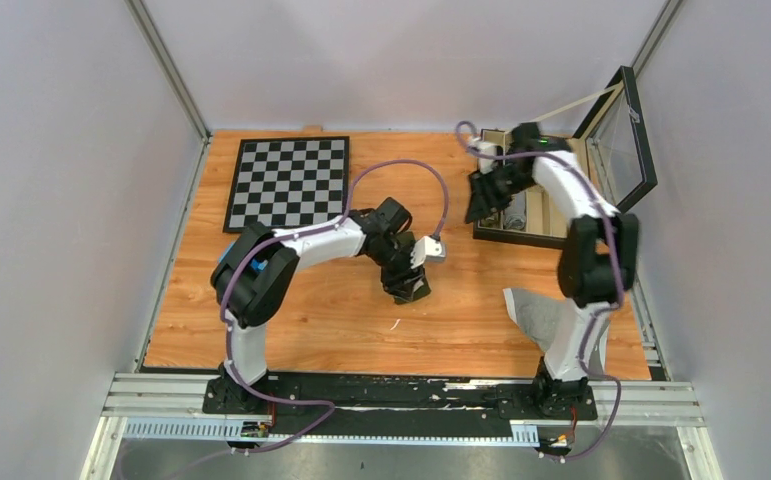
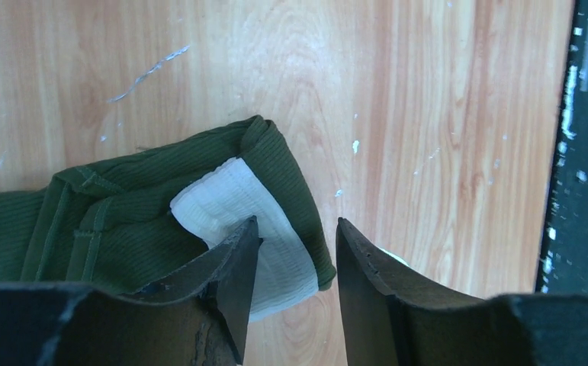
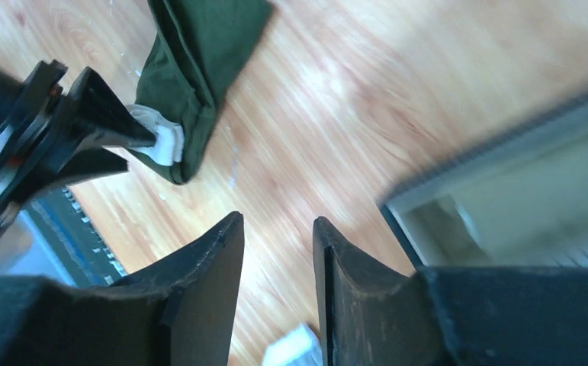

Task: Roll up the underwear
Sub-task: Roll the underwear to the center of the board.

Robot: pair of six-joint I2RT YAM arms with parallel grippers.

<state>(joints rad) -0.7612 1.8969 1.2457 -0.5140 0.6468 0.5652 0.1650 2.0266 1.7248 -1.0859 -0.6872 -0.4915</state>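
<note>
Underwear (image 2: 161,221) on table (image 2: 428,114), left of box (image 1: 506,237)

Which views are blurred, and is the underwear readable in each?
Right wrist view: motion-streaked, worst on the box at right; the green underwear is soft but recognisable. Left wrist view: sharp, ribbing and white band clear. Top view: sharp except for the motion-blurred right arm, evenly lit, but the underwear is hidden beneath the left arm.

Top cam high, wide — wrist cams close, sharing underwear (image 2: 123,221).

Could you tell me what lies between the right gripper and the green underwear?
Only bare wooden table separates the right gripper from the underwear, as the right wrist view shows.
</note>
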